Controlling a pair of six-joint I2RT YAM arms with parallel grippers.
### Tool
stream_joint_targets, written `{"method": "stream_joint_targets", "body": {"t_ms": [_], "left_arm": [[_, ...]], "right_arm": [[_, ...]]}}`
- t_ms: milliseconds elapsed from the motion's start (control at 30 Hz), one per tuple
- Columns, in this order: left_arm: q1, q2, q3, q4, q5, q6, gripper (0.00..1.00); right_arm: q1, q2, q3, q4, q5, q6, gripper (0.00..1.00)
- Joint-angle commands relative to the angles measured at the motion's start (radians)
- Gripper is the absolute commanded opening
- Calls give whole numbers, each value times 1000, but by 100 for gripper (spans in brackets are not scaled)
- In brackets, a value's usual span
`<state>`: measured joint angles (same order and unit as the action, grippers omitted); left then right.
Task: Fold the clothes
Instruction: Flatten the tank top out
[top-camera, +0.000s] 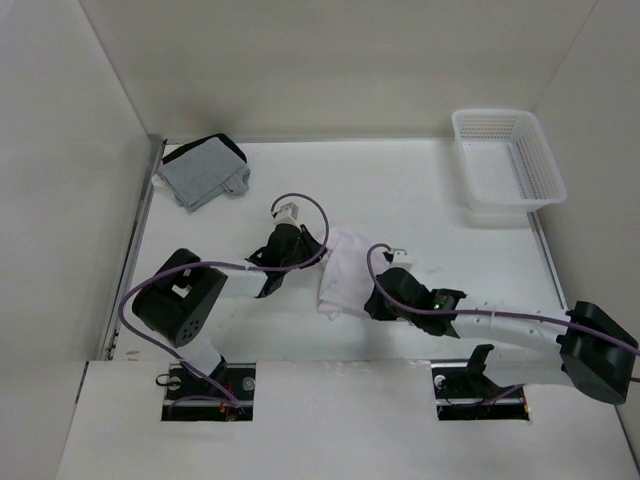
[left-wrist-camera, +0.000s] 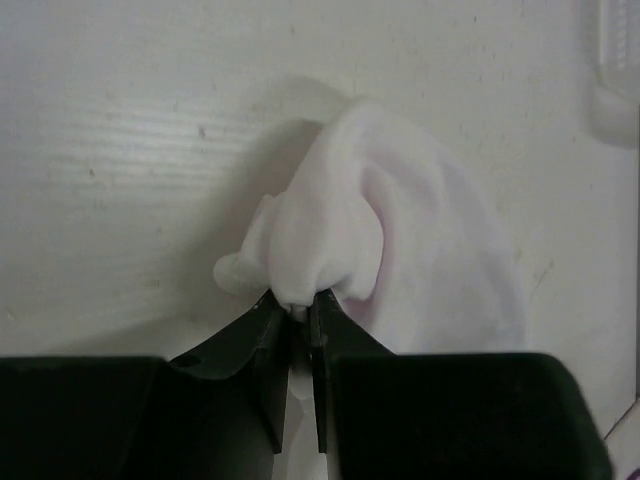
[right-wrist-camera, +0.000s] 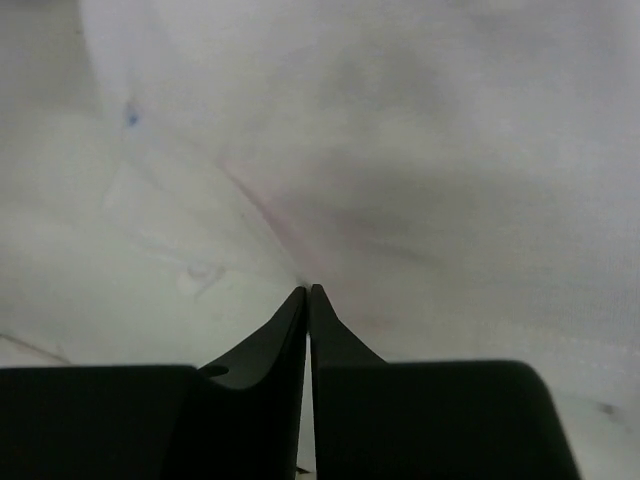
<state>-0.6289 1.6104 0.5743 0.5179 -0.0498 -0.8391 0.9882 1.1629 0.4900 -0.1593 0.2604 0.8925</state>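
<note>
my view rn | white T-shirt (top-camera: 345, 265) bunched mid-surface (top-camera: 400, 190) between both arms | left gripper (left-wrist-camera: 298, 303) clamped on a fold of it | right gripper (right-wrist-camera: 308, 292) pinched together on its cloth | grey garment (top-camera: 203, 170) far-left corner, white basket (top-camera: 497, 208) far right, both well clear

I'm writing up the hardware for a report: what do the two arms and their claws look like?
The left arm and right arm have white links between bulky black joint housings, each trailing a looping purple cable. The left claw and right claw each have two black fingers tapering to thin tips.
</note>
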Motion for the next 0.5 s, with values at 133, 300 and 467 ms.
{"method": "stream_joint_targets", "body": {"t_ms": [133,300,467], "left_arm": [[87,37,165,100,16,-54,4],[113,-21,251,80,21,-72,3],[140,-81,404,33,33,-81,3]], "right_arm": [[69,17,162,44,-49,-133,2],[4,-103,281,-26,-4,-254,0],[-85,-169,493,-69,-41,-385,0]]}}
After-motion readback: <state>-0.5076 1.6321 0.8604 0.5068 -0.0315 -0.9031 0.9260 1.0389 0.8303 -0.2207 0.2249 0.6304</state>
